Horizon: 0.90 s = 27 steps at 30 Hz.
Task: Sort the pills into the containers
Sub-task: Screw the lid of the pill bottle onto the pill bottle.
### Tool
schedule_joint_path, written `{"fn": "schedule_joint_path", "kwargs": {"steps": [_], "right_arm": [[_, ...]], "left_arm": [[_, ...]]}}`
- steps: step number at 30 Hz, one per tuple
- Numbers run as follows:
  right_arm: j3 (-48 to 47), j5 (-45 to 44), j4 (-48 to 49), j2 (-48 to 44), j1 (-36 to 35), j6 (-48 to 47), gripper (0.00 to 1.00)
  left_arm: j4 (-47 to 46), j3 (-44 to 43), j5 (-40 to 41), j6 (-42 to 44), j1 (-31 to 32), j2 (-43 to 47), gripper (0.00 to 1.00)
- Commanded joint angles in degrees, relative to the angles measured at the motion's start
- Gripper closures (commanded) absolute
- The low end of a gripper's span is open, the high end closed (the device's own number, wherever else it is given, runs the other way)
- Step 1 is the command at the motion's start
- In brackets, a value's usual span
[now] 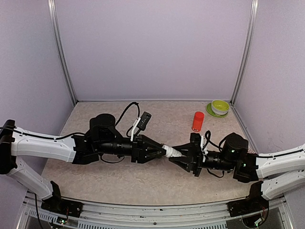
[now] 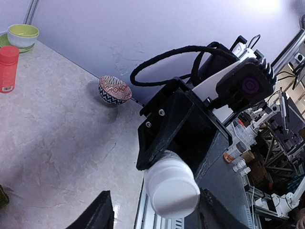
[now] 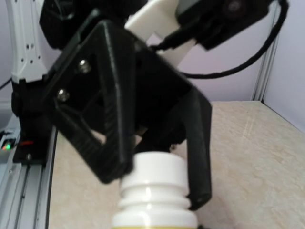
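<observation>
A white pill bottle [image 1: 171, 152] hangs level above the table between the two arms. My right gripper [image 1: 185, 156] is shut on its body. Its white cap [image 2: 171, 188] points into my left gripper [image 2: 156, 205], whose jaws stand open around the cap with a clear gap on the left side. In the right wrist view the cap [image 3: 153, 174] sits between the left gripper's black fingers [image 3: 199, 152], and the right gripper's own fingers are below the frame. A dark-green corner [image 2: 2, 196] at the frame edge may be the containers. No pills show.
A red-orange bottle [image 1: 198, 121] stands at the back right, with a green bowl on a green plate [image 1: 219, 107] behind it. A patterned bowl [image 2: 115, 89] sits by the table's edge. A small black device on a cable [image 1: 144, 119] is mounted on the left gripper.
</observation>
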State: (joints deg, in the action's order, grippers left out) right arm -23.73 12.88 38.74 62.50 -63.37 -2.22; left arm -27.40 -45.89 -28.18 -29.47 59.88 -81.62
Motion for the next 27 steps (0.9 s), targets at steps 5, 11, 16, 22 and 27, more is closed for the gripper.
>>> {"fn": "schedule_joint_path", "kwargs": {"steps": [5,11,16,22,27], "right_arm": [[-0.1,-2.1,0.4,-2.8,-0.6,1.6,0.86],[-2.3,-5.9,-2.0,-1.2,-0.7,2.8,0.87],[-3.2,-8.2,-1.2,0.1,-1.3,2.0,0.86],[-4.7,-10.2,-1.5,1.8,-1.5,0.4,0.86],[-5.4,-11.0,-1.0,3.7,-1.5,-0.2,0.86]], "left_arm": [[-0.3,1.7,2.7,0.0,0.2,3.9,0.16],[-1.9,2.0,7.5,-4.3,0.6,5.7,0.01],[-1.5,0.8,8.5,-6.9,1.3,4.8,0.01],[-1.7,0.3,9.2,-7.8,2.6,3.9,0.01],[-2.4,-0.4,8.6,-8.0,3.1,3.3,0.01]]}}
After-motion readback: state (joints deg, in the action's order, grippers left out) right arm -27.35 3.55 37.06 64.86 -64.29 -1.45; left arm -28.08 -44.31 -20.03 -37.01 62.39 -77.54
